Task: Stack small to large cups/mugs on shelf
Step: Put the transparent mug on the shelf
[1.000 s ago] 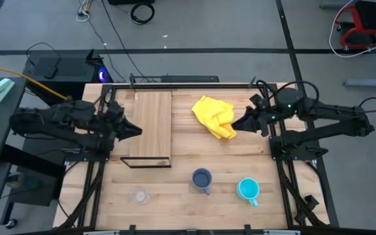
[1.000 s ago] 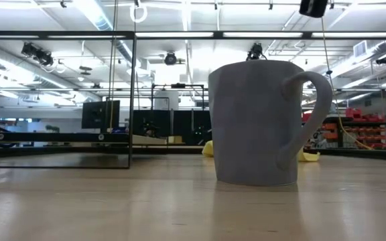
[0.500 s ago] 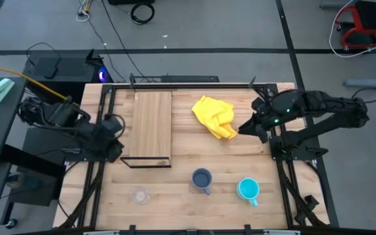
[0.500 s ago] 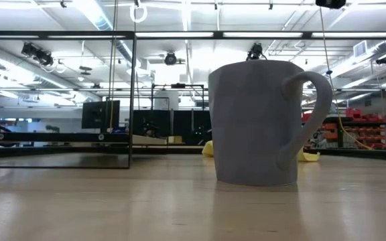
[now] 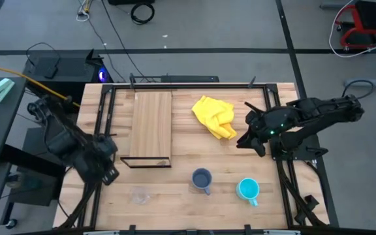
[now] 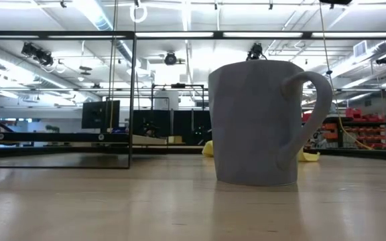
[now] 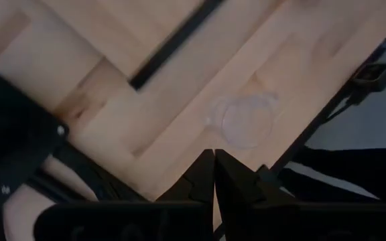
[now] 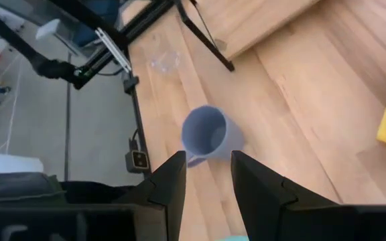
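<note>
1. The clear glass cup (image 5: 139, 194) is faint against the desk (image 5: 175, 196), near its front left corner, empty and upright.
2. The left gripper (image 5: 106, 171) hovers close by, jaws clenched (tips meeting in its wrist view).
3. The right gripper (image 5: 245, 140), jaws released, hangs beside the yellow cloth (image 5: 215, 116).
4. The dark blue-grey mug (image 5: 202, 180) and cyan mug (image 5: 248, 190) stand in front of the shelf (image 5: 151, 124).

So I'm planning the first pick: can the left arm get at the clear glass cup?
Probably yes. The left gripper, fingers shut, hangs near the clear glass cup, which stands alone on bare table; it must open first.
</note>
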{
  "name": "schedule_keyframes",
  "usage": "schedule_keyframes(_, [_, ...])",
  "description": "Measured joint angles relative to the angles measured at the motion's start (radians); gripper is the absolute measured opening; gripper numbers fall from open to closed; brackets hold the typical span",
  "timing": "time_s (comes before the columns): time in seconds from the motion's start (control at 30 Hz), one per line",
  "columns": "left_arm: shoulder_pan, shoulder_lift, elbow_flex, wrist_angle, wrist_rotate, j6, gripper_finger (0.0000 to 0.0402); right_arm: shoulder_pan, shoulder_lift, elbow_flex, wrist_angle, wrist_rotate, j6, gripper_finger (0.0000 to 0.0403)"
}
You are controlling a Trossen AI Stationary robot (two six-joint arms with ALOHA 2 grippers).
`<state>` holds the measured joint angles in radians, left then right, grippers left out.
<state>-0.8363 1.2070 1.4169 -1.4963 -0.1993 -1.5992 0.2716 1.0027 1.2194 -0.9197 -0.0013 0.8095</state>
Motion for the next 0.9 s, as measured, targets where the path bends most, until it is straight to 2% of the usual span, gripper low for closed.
schedule_keyframes(0.27, [-0.105, 0.162, -0.001, 0.047, -0.008, -0.149, 0.0028, 0.071, 0.033, 0.0, -0.112, 0.061, 0.051, 0.0127])
schedule_keyframes(0.6, [-0.111, 0.307, -0.001, 0.193, -0.028, -0.155, 0.0081, 0.127, 0.102, -0.001, -0.248, 0.063, 0.084, 0.0127])
schedule_keyframes(0.9, [-0.11, 0.394, -0.001, 0.192, 0.012, -0.249, 0.0124, 0.183, 0.14, -0.001, -0.276, 0.095, 0.108, 0.0127])
